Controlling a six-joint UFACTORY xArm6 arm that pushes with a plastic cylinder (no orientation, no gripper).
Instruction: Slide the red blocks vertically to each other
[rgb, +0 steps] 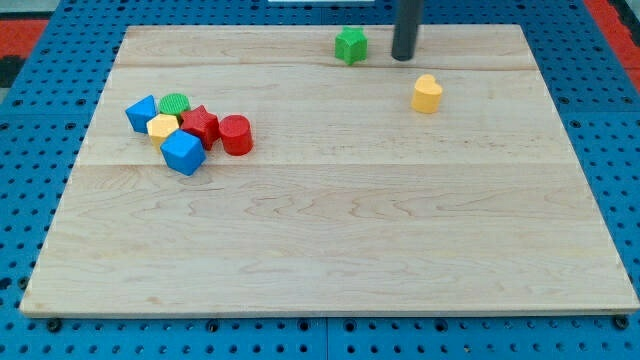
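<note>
Camera view shows the two red blocks far down and toward the view's left of my tip (403, 57): a red star-shaped block (200, 125) and a red cylinder (236, 135), touching side by side, the cylinder on the star's right and slightly lower in the view. Both are ribbed on their sides and bright against the pale wood. They sit in a tight cluster with a green cylinder (175, 103) above the star, a yellow block (162, 127) at its left, a blue block (141, 113) at the cluster's far left and a blue cube (183, 153) at its lower edge. There are no jaws here, only the straight dark rod, so nothing is held; my tip rests on the bench (330, 250) near its top edge, touching no block. A green block (350, 45) lies just to the tip's left, and a yellow block with a rounded side (427, 94) lies a little below and to its right. Below and to the right of the cluster the bench is bare wood out to its edges.
</note>
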